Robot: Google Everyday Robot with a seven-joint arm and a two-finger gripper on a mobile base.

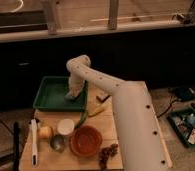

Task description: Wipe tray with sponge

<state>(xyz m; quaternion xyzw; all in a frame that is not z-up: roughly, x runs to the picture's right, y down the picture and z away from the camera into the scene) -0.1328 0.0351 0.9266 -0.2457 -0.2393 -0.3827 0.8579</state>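
Note:
The green tray lies at the back left of the wooden table. My white arm reaches over from the right and bends down into the tray. The gripper is low over the tray's right part, close to its floor. The sponge is in view, held between the gripper's fingertips.
In front of the tray lie a green pepper, a yellow banana, a white cup, an orange bowl, a metal cup, a yellow fruit, grapes and a white-handled tool. A tan-and-black block sits right of the tray.

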